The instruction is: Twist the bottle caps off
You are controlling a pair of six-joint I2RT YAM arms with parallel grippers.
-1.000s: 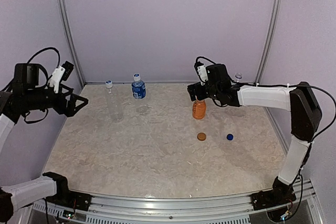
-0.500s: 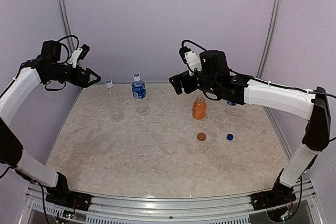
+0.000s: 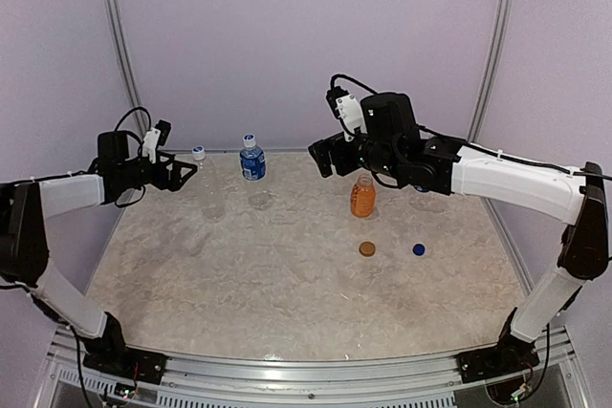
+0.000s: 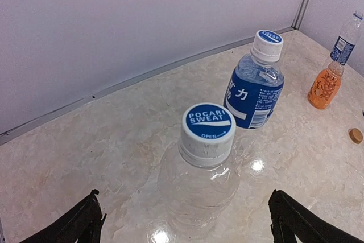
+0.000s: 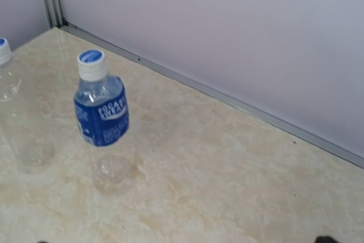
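A tall clear bottle (image 4: pixel 196 189) with a blue-topped white cap (image 4: pixel 209 129) stands just ahead of my left gripper (image 4: pixel 187 229), which is open, its fingers wide on either side and apart from the bottle (image 3: pixel 208 193). Behind it stands a blue-label bottle (image 4: pixel 254 92), capped (image 4: pixel 268 41). The orange bottle (image 3: pixel 362 196) stands open-necked, with an orange-brown cap (image 3: pixel 367 248) and a blue cap (image 3: pixel 419 249) lying loose on the table. My right gripper (image 3: pixel 323 155) hangs open and empty, left of and above the orange bottle, facing the blue-label bottle (image 5: pixel 101 112).
A second blue-label bottle (image 4: pixel 347 41) stands at the far right by the wall, behind the orange one. Purple walls with metal corner posts (image 3: pixel 120 54) close in the marble-patterned table (image 3: pixel 287 293) at the back and sides.
My left arm has swung down from a raised pose and now sits low beside the clear bottle. My right gripper left the orange bottle, rising to the left, then held still.
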